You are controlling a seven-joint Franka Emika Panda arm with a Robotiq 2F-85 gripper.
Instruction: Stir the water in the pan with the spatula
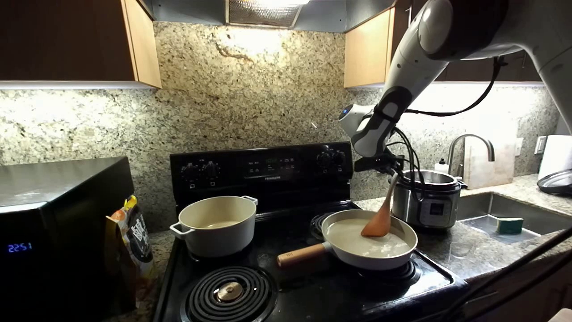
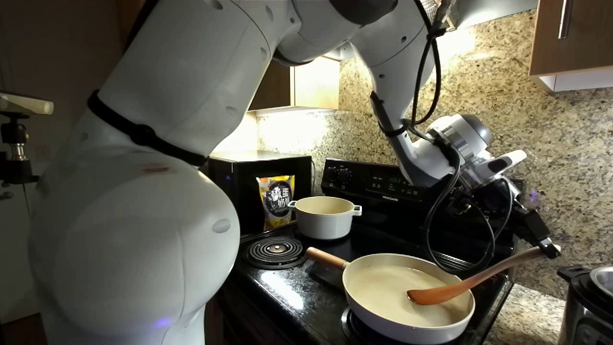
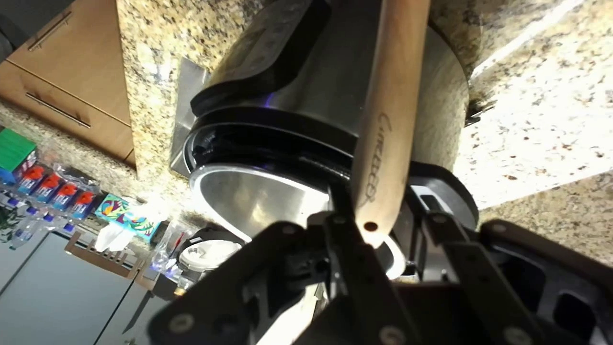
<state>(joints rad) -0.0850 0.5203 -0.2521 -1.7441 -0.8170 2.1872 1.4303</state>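
Note:
The cream-white pan (image 1: 357,260) sits on the stove's right side, its wooden handle (image 1: 301,255) pointing left in an exterior view. Pale water (image 2: 383,287) covers its floor. My gripper (image 2: 548,247) is shut on the upper end of the wooden spatula (image 2: 445,293), beyond and above the pan's rim. The spatula slants down over the rim, and its orange-brown blade (image 1: 375,225) touches the water with its tip. In the wrist view the pale handle end of the spatula (image 3: 395,96) stands between the dark fingers; the pan and the blade are out of that view.
A stainless pressure cooker (image 1: 404,210) stands on the counter close beside the pan, beside my gripper. The deeper cream pot (image 2: 325,226) sits on the back left burner. Loose cables (image 2: 431,215) hang from the arm near the pan. Left are a microwave (image 1: 67,250) and snack bag (image 2: 278,201).

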